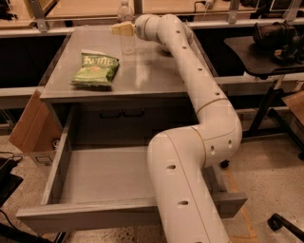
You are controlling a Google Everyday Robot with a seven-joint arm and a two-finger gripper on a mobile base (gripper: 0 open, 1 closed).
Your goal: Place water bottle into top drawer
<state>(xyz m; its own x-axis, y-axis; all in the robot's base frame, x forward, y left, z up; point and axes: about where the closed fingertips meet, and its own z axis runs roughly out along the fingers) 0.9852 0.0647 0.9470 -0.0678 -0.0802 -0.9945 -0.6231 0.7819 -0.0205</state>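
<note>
The water bottle [126, 13], clear with a pale band, stands upright at the back edge of the grey table [147, 76]. My gripper [121, 28] is at the bottle's middle, reaching from the right, and its pale tip overlaps the bottle's body. The lower drawer [104, 178] is pulled wide open below the table's front, with a bare grey inside. My white arm rises from the drawer's right side, crosses it and stretches over the table to the bottle.
A green chip bag [95, 70] lies on the table's left front. A cardboard box [28, 124] leans by the table's left side. A black stand with dark gear [270, 45] is at the right. An upper drawer front with handles [121, 113] shows behind the open drawer.
</note>
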